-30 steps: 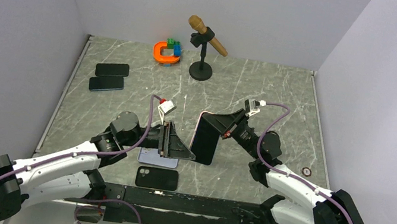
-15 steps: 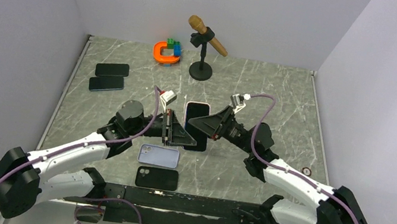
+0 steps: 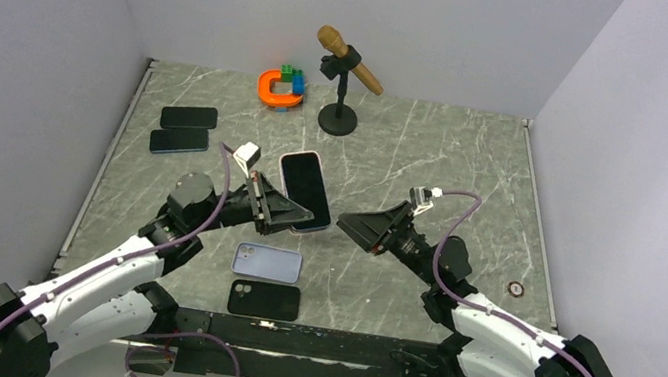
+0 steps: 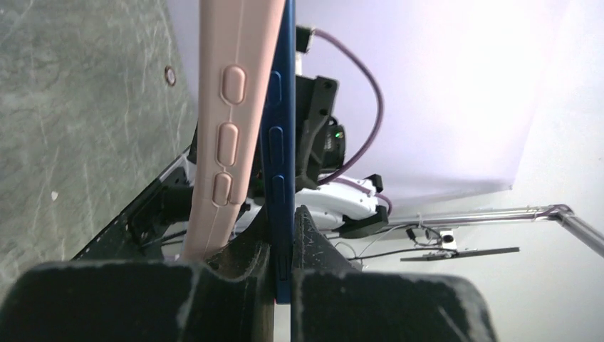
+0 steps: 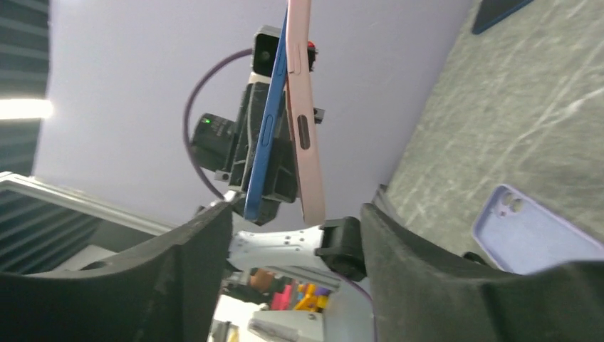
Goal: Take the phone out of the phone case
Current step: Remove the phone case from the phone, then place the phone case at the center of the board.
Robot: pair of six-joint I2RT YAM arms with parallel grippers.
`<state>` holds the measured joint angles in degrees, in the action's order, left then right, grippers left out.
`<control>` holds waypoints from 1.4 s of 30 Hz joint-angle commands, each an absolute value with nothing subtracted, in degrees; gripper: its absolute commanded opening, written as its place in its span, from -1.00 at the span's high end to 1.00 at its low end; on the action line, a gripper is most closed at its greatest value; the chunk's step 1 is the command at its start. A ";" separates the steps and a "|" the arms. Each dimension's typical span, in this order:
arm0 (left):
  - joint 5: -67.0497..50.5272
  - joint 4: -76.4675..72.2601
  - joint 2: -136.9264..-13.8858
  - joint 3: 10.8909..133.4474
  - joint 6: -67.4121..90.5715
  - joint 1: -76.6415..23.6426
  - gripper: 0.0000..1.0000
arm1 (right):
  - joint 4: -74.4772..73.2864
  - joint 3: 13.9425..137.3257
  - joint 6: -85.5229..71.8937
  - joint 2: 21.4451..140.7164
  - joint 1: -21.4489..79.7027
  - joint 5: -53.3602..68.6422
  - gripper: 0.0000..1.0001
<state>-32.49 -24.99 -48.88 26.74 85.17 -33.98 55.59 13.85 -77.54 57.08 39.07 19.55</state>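
Observation:
A blue-edged phone is held up off the table, and its pink phone case has peeled away from it at one end. My left gripper is shut on the phone's blue edge, with the pink case lying outside one finger. From above, the phone shows its dark screen, tilted over the table's middle, with the left gripper at its lower end. My right gripper stands open just right of it, touching nothing. The right wrist view shows the phone and the case beyond the open right gripper.
A lavender case and a black one lie near the front edge. Two dark phones lie at the back left. A microphone on a stand and orange and coloured blocks stand at the back. A small ring lies at right.
My right gripper has let go of the cased phone, opened and moved down a little. My left gripper has shut on the phone and carried it toward the back.

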 commanded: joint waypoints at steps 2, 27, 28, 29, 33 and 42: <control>-26.62 -31.27 -43.25 26.80 90.39 -32.97 1.00 | 72.08 14.13 -79.69 62.70 41.52 19.96 -0.20; -27.46 -28.15 -37.47 23.38 92.26 -32.64 1.00 | 70.03 16.72 -81.44 81.92 48.68 2.80 1.00; -26.98 -28.75 -36.85 21.88 92.97 -32.67 1.00 | 67.34 15.49 -81.75 81.51 48.24 0.92 1.00; -26.30 -30.42 -36.28 20.70 94.05 -32.66 1.00 | 64.17 14.26 -81.62 80.93 48.03 -0.98 1.00; -24.87 -36.69 -35.69 17.60 96.36 -32.32 1.00 | 51.40 13.14 -79.47 76.97 47.64 -5.81 1.00; -17.14 2.15 -30.68 36.24 66.23 -31.60 1.00 | 18.98 31.66 -47.80 72.43 43.41 6.02 1.00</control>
<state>-25.54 -16.03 -35.68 23.94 85.76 -32.03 30.37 21.37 -66.87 72.88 45.63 -2.68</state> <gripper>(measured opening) 0.090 0.153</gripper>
